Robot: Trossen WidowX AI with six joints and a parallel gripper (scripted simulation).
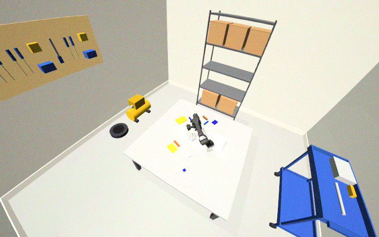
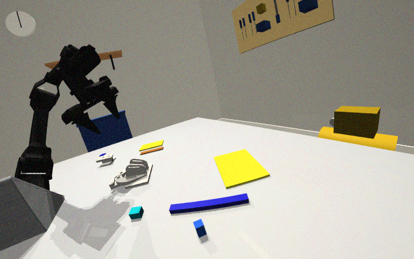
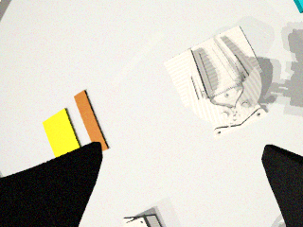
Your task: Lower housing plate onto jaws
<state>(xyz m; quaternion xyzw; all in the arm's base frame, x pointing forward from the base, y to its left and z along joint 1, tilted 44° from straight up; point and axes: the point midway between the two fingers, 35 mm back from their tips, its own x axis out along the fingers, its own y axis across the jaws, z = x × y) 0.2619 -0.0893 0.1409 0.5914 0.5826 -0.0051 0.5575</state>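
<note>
The white base (image 2: 148, 176) (image 3: 177, 71) carries two ribbed jaws side by side; the left one in the wrist view (image 3: 206, 73) and the right one (image 3: 235, 54) lie on it. In the top view the assembly (image 1: 191, 136) is small and pale. A small white raised piece (image 2: 104, 159) (image 3: 139, 221), apparently the housing plate, stands on the table apart from the assembly, cut off by the lower edge of the wrist view. My gripper (image 2: 108, 125) (image 3: 187, 153) is wide open and empty, high above the table, with its fingers pointing down at a slant. The jaw stubs are too small to make out.
A yellow sheet (image 1: 171, 147) (image 3: 60, 132) and an orange strip (image 1: 176, 143) (image 3: 90, 118) lie near the assembly. A teal block (image 2: 136, 212), a long blue bar (image 2: 209, 203), a small blue block (image 2: 199, 227) and a larger yellow sheet (image 2: 241, 168) lie on the table.
</note>
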